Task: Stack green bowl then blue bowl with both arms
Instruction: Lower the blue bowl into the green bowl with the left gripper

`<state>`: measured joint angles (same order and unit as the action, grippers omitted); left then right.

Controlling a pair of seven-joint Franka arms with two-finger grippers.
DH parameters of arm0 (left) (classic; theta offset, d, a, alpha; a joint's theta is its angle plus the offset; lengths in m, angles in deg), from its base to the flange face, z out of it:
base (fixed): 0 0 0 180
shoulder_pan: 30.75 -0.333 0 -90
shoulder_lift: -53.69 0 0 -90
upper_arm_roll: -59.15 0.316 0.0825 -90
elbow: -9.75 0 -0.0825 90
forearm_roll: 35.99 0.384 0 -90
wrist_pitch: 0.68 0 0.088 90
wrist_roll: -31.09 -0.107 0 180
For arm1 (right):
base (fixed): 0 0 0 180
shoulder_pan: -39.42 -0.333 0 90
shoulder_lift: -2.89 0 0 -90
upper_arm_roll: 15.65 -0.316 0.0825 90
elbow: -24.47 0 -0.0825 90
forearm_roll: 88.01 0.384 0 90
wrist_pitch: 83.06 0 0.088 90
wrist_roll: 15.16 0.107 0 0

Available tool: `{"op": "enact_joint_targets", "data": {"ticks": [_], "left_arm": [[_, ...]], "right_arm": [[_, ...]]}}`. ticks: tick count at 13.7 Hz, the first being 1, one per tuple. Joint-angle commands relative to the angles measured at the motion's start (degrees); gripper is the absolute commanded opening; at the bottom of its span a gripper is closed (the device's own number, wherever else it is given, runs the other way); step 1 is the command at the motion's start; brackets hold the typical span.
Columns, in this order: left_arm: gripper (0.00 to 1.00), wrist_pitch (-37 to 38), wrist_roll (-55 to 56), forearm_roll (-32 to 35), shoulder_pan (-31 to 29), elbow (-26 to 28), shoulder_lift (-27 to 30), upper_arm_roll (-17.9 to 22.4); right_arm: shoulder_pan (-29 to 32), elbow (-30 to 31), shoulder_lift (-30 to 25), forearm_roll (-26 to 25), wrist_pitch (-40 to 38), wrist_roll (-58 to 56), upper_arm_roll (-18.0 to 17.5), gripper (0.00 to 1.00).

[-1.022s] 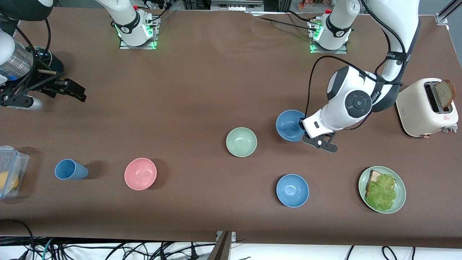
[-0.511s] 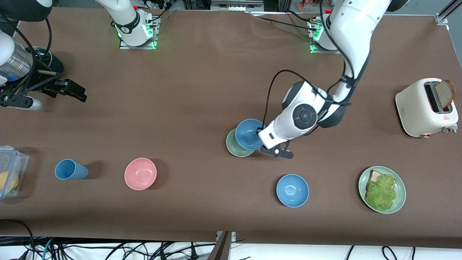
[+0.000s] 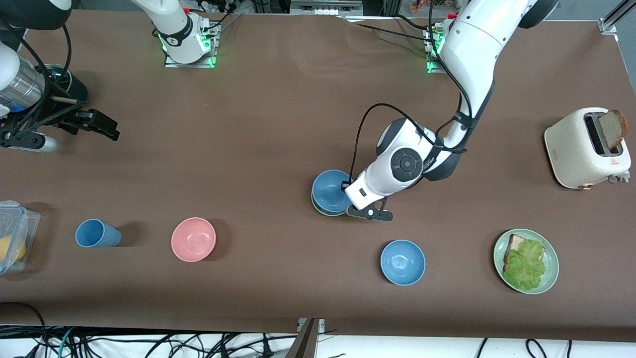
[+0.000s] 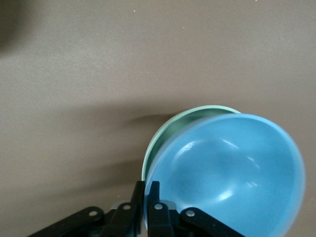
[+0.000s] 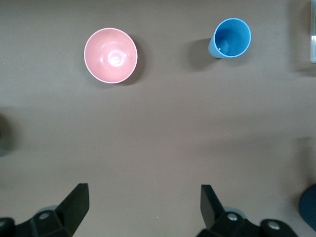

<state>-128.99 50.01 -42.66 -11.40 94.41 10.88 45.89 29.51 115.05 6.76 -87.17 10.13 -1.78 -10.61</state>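
At frame centre, the left gripper (image 3: 346, 191) pinches the blue bowl (image 3: 329, 190) just over the green bowl (image 3: 324, 211). Centre it, then release. The right gripper (image 5: 143, 197) waits, spread wide.

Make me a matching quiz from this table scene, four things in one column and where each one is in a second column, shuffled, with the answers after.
Things:
1. blue bowl
2. green bowl
3. bread slice
4. lettuce

Places:
A. sticking out of the toaster
B. on toast on the green plate
C. held by its rim in the left gripper
D. on the table, under another bowl

Pairs: 1-C, 2-D, 3-A, 4-B
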Motion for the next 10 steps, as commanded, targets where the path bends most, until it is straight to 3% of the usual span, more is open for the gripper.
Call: {"op": "enact_joint_targets", "data": {"ticks": [1, 6, 10], "left_arm": [[1.00, 0.9, 0.1, -0.9, 0.2, -1.2, -0.1, 0.6], [1.00, 3.1, 0.1, -0.5, -0.3, -1.2, 3.8, 0.9], [1.00, 16.5, 0.1, 2.9, -0.4, -1.3, 13.3, 6.3]], "right_arm": [[0.2, -0.4, 0.1, 1.1, -0.6, 0.4, 0.7, 1.00], [0.2, -0.4, 0.0, 1.7, -0.6, 0.4, 0.6, 1.00], [0.2, -0.4, 0.1, 1.7, -0.6, 0.5, 0.6, 1.00]]}}
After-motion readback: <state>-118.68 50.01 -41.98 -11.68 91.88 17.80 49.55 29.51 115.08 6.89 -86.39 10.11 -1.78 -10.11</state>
